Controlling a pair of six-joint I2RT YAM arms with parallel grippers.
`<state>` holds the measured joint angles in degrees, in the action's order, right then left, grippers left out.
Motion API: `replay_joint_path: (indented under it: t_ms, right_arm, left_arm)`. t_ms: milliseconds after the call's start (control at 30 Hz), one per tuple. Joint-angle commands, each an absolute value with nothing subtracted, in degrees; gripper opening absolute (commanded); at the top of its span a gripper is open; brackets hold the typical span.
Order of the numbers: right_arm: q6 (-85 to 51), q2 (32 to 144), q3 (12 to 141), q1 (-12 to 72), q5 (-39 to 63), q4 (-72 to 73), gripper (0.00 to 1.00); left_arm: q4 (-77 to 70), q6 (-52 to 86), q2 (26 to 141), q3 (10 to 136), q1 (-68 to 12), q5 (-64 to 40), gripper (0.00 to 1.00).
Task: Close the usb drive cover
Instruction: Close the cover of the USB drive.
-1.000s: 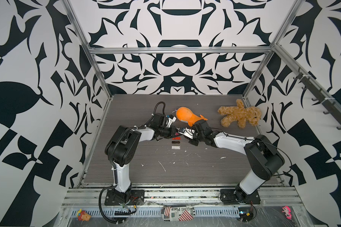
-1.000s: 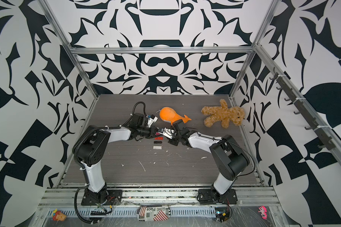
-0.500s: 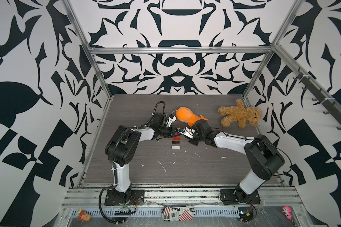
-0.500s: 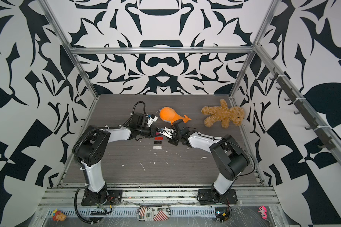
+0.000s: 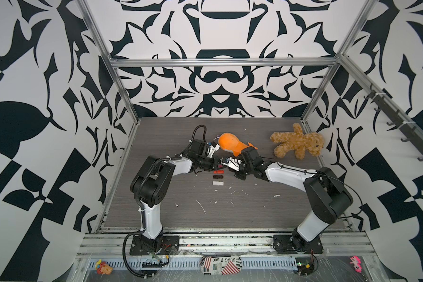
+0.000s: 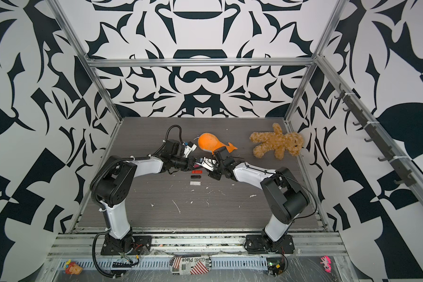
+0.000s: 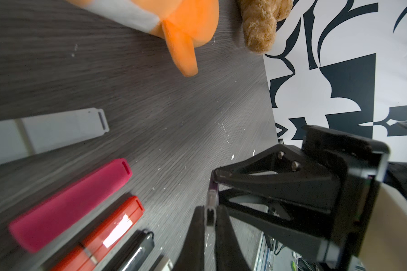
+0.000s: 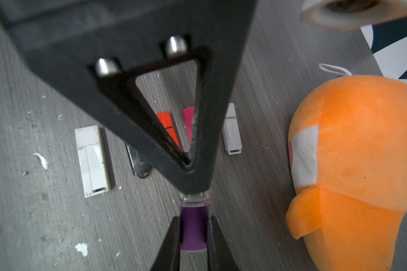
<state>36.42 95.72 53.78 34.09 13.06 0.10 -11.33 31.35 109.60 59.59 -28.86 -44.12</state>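
Observation:
A purple usb drive (image 8: 193, 225) is pinched between the fingers of my right gripper (image 8: 193, 219), which is shut on it. Its clear cover (image 8: 193, 198) meets the purple body's end and runs in line with it. My left gripper (image 7: 209, 211) is shut on that clear cover (image 7: 210, 204), with the purple body (image 7: 213, 186) showing at the tip of the other gripper. In both top views the left gripper (image 5: 219, 163) and right gripper (image 5: 226, 164) meet tip to tip just above the table, near the middle.
Several other usb drives lie in a row below the grippers: white (image 8: 93, 162), black (image 8: 139, 164), red (image 8: 168, 126), pink (image 8: 188, 122), and another white one (image 8: 232, 131). An orange plush whale (image 5: 232, 146) lies just behind the grippers. A teddy bear (image 5: 296, 144) is at the back right.

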Motion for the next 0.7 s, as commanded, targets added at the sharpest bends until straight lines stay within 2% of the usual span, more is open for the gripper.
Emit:
replay_joint_path:
  t_ms: [0, 667]
  right_arm:
    - [37.13, 93.65, 61.52, 37.31, 23.38, 13.72, 0.10]
    - [37.17, 96.25, 65.14, 38.41, 26.93, 23.15, 0.08]
  left_arm:
    - [-7.84, 30.10, 110.74, 59.80, -32.29, -42.63, 0.07]
    - [-7.64, 29.45, 112.15, 59.43, -33.21, -43.32, 0.07]
